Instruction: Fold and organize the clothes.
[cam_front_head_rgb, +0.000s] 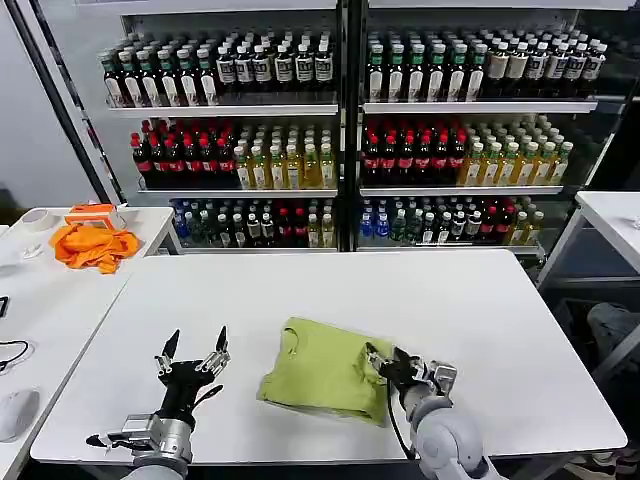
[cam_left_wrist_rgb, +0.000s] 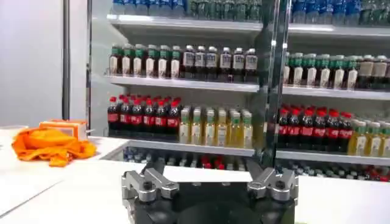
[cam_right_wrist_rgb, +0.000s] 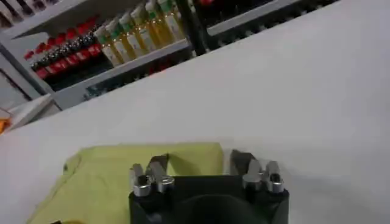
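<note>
Shelves of bottled drinks fill the back wall across the upper half of the head view, behind a white table that spans the middle and lower frame. On this table, slightly right of centre in the lower part of the frame, lies the yellow-green T-shirt, folded into a rough rectangle with its neckline toward the left. The right gripper sits at the shirt's right edge, low over the cloth; in the right wrist view its fingers stand apart, one over the fabric and the other over bare table just beside the shirt. The left gripper hovers at lower left of the head view, well apart from the shirt, with its fingers spread wide and pointing up. An orange cloth lies on a side table at the left edge.
</note>
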